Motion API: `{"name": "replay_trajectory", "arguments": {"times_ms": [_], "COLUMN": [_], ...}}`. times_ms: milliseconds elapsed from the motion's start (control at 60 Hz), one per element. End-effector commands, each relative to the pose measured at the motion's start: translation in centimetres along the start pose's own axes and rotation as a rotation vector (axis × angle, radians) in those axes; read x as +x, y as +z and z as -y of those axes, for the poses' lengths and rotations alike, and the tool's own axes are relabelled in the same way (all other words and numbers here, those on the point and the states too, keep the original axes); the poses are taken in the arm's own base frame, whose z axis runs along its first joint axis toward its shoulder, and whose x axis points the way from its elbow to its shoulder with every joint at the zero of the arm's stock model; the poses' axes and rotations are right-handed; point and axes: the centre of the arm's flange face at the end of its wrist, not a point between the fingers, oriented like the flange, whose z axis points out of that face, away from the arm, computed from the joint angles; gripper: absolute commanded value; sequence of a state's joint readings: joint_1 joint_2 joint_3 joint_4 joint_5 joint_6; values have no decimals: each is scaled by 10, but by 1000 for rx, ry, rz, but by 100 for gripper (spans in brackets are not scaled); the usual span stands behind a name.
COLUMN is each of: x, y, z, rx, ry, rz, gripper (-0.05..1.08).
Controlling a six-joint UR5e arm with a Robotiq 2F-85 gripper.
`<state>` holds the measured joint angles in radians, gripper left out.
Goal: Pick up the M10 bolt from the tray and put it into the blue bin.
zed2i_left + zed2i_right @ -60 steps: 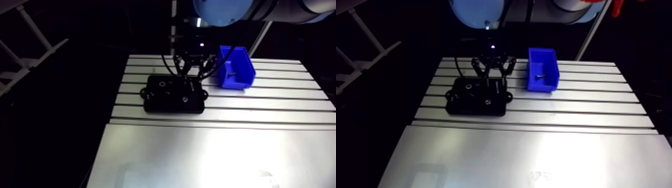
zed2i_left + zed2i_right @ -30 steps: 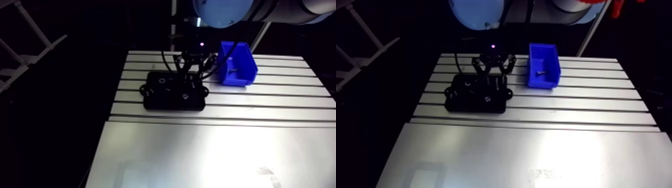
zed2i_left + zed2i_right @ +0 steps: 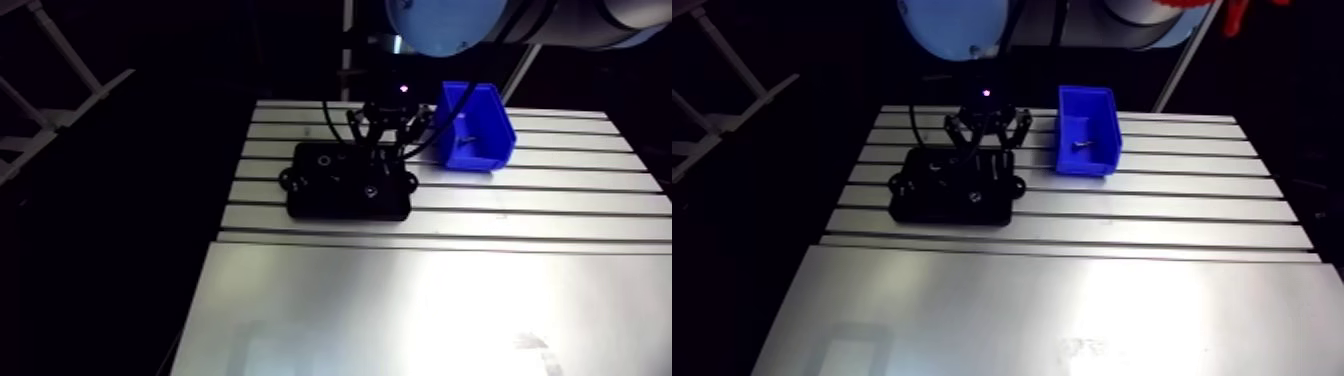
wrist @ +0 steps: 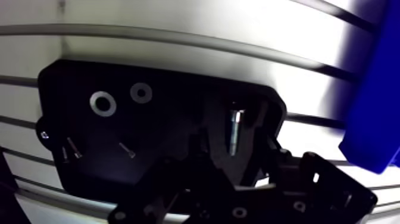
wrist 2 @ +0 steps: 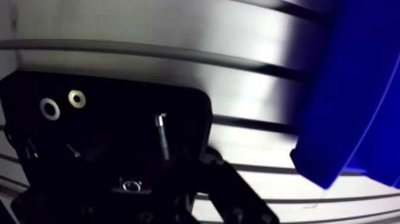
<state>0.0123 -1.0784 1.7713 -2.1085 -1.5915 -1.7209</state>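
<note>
Plainly, the M10 bolt lay flat in the right end of the black tray, between the spread fingers of the gripper, which straddled it. Two washers lay further left. The blue bin stood right of the tray on the slotted aluminium table.

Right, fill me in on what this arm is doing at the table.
The gripper is down over the black tray, its fingers open on either side of the large bolt, which lies on the tray floor, not yet lifted. Two washers and some small screws lie in the same tray. The blue bin stands beside the tray on the table, with one small fastener already inside.
</note>
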Motion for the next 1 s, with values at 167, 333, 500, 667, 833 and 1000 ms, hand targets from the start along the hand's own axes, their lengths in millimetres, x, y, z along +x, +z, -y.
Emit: {"name": "replay_trajectory", "arguments": {"times_ms": [167,333,500,667,833,1000], "x": [0,0,0,0,1,1], "y": [1,2,3,5,6,5], "z": [0,0,0,0,0,0], "rx": [0,2,2,3,3,3], "ry": [-1,-1,-1,-1,0,-1], "rz": [2,3,5,8,9,9], "gripper": [51,53,55,56,60,66]}}
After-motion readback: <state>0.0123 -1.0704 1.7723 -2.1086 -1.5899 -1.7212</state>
